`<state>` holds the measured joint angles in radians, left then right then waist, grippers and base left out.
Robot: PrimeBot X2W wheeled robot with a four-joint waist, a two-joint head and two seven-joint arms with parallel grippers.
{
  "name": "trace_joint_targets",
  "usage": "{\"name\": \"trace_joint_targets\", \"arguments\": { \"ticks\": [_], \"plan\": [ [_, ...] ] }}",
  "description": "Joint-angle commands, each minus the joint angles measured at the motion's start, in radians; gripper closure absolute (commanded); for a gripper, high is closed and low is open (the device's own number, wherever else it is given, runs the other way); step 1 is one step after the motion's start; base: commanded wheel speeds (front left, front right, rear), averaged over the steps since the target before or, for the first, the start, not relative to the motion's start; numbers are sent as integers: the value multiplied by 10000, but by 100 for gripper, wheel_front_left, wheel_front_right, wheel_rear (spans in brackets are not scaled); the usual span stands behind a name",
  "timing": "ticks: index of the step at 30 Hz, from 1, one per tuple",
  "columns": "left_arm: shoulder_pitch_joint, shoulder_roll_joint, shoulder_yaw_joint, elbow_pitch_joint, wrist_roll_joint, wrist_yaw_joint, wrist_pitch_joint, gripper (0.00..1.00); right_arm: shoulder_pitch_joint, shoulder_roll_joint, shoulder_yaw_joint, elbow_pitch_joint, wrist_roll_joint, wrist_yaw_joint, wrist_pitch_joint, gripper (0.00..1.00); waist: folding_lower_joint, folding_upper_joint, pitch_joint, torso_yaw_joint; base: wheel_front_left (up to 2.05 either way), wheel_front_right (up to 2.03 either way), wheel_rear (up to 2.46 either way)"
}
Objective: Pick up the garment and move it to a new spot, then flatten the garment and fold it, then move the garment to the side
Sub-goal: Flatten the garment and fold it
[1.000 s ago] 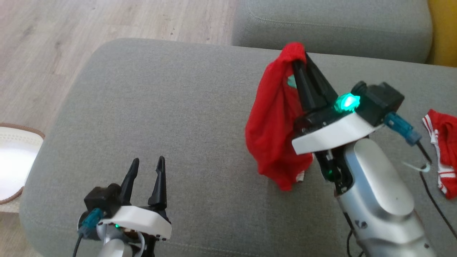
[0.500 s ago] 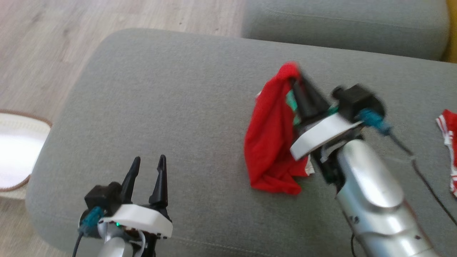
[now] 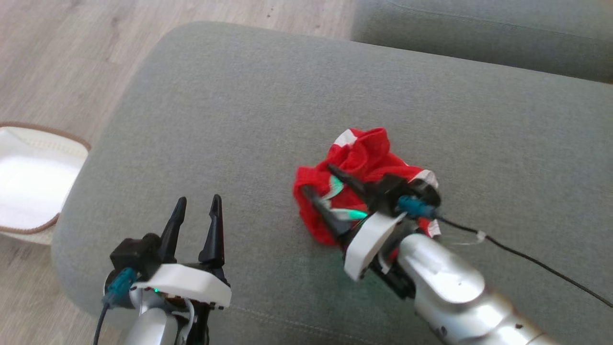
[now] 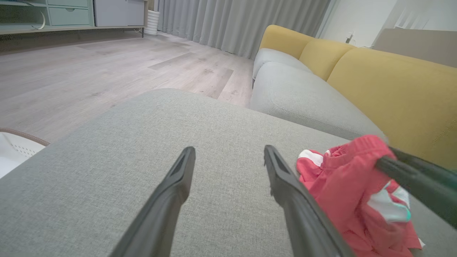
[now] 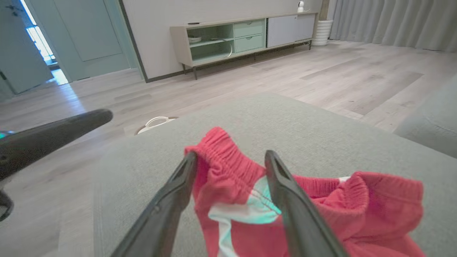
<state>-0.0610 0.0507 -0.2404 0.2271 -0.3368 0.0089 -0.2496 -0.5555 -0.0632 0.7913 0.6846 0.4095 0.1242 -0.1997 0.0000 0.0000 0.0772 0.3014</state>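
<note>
1. Now the garment (image 3: 364, 158) lies crumpled near the cushion's (image 3: 215, 120) middle: soft, light, likely to bunch; its elastic waistband looks the best hold.
2. Right gripper (image 3: 318, 179) stands open astride the garment, pinching nothing.
3. Left gripper (image 3: 198, 201) hangs open, empty, over the cushion's near edge.
4. Bare cushion spreads left of the garment, room for flattening; its rounded edges drop to floor (image 3: 57, 57), basket (image 3: 28, 191) beyond.
</note>
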Motion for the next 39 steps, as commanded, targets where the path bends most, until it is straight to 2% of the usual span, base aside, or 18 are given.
{"name": "trace_joint_targets", "arguments": {
  "ticks": [1,6,10,13,16,17,24,29,33,39],
  "plan": [
    [-292,-5,362,-323,76,18,-122,0,-373,130,370,-206,205,65,-134,0,0,0,-58,-147,0,0,0],
    [-195,-5,397,-288,126,22,-122,0,-356,130,1167,-178,574,65,-151,0,0,0,-213,-521,0,0,0],
    [-104,-5,437,-290,167,23,-122,0,-257,130,1125,-228,689,65,-296,0,0,0,-311,-833,0,0,0],
    [-52,-5,467,-313,188,21,-122,0,-163,130,563,-226,569,65,-437,0,0,0,-343,-1021,0,0,0],
    [-16,-5,503,-348,199,28,-122,0,-23,130,-426,-50,130,65,-536,0,0,0,-351,-1169,0,0,0],
    [-16,-5,503,-348,199,28,-122,0,-23,130,-426,-50,130,65,-536,0,0,0,-351,-1169,0,0,0],
    [-28,-5,522,-385,198,13,-122,0,687,-17,-2971,747,-1239,65,-602,0,0,0,-259,-1286,0,0,0],
    [-126,-5,478,-401,199,-20,-122,0,794,15,-4197,1494,-1831,65,-608,0,0,0,-85,-1215,0,0,0],
    [-230,-5,423,-391,191,-33,-122,0,521,81,-4634,1971,-1933,65,-611,0,0,0,84,-1065,0,0,0],
    [-358,-5,384,-382,157,-20,-122,0,38,123,-4069,2418,-1629,65,-586,0,0,0,278,-825,0,0,0]
  ]
}}
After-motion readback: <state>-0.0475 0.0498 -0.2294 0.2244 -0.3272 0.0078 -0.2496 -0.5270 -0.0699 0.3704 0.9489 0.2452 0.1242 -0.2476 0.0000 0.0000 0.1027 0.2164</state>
